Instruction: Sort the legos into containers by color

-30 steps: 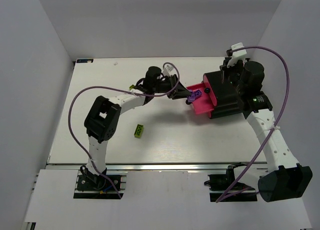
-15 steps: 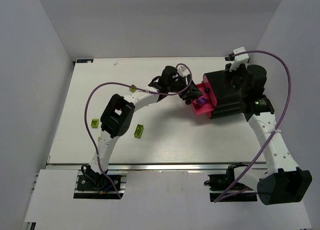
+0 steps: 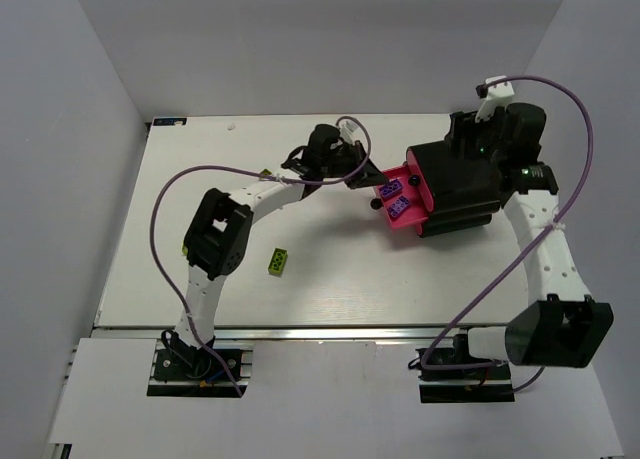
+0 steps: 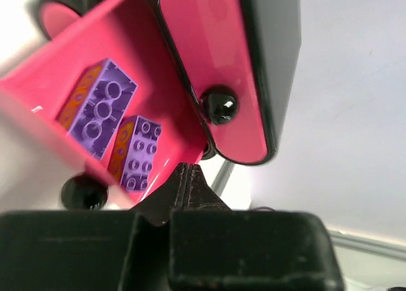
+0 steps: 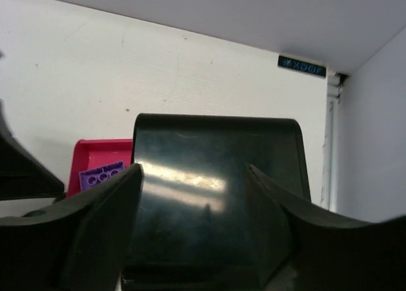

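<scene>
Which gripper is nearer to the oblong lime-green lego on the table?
Left. The left gripper is beyond the lego, by the open pink drawer; the right gripper is farther, held above the black cabinet.

Beside the left gripper (image 4: pixel 188 180), the near wall of the open drawer (image 4: pixel 146 69) is a pink blur running off the view's edge, half covering a knob (image 4: pixel 82 193). Ahead of the right gripper (image 5: pixel 193 170), the cabinet (image 5: pixel 216 139) hides most of that drawer but leaves most of one purple brick (image 5: pixel 101 175) in view.

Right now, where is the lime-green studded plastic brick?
Top view: the brick lies on the table by the left arm's elbow, well left of the magenta-pink drawer.
</scene>
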Robot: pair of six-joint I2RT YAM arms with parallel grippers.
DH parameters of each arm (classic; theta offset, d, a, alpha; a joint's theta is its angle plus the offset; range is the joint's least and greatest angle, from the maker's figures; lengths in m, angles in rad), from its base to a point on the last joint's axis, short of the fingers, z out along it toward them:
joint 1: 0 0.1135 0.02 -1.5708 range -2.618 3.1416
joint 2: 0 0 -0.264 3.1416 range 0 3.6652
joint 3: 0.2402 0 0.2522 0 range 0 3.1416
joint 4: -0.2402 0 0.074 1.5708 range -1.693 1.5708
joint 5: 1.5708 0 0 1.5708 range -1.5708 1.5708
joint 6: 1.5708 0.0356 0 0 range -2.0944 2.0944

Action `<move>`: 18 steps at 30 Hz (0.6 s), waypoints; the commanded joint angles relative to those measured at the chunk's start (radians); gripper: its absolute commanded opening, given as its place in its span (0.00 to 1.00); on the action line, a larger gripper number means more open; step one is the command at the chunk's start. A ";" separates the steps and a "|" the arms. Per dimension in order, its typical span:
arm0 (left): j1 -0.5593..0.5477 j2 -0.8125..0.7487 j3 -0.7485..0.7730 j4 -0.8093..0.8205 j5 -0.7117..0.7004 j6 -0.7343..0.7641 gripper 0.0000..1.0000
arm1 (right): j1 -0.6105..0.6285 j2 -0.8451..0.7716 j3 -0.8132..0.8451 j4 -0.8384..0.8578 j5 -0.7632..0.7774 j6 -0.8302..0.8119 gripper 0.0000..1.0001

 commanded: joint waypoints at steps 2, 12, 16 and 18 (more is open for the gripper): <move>0.039 -0.249 -0.141 -0.014 -0.087 0.092 0.05 | -0.088 0.085 0.146 -0.116 -0.093 0.080 0.89; 0.088 -0.293 -0.484 0.080 -0.065 0.082 0.32 | -0.261 0.361 0.418 -0.306 -0.297 0.020 0.86; 0.068 -0.184 -0.409 0.092 -0.025 0.079 0.35 | -0.289 0.467 0.545 -0.427 -0.363 -0.084 0.83; 0.068 -0.124 -0.360 0.103 0.001 0.072 0.37 | -0.309 0.510 0.570 -0.452 -0.371 -0.119 0.82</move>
